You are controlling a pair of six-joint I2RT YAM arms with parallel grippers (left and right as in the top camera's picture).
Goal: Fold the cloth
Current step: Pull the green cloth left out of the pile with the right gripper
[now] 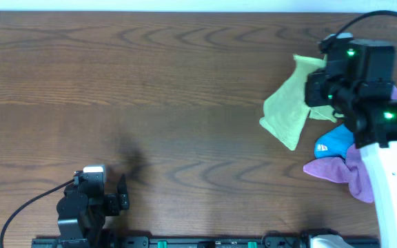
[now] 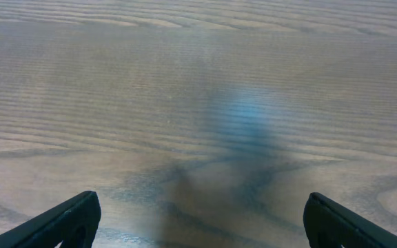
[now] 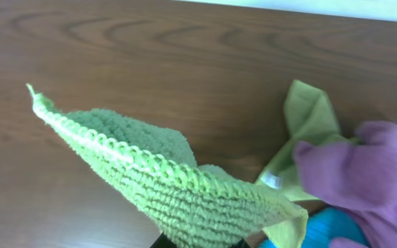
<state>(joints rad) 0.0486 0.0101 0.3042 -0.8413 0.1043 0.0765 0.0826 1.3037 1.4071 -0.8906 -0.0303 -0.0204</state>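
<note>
The lime-green cloth hangs bunched from my right gripper above the right side of the table. In the right wrist view the textured cloth fills the lower middle and hides most of the jaws, which are shut on it. My left gripper rests near the table's front left. In the left wrist view it is open and empty over bare wood.
A second lime-green cloth with a small white tag lies by the purple cloths and a blue cloth at the right edge. The brown wood table stretches to the left.
</note>
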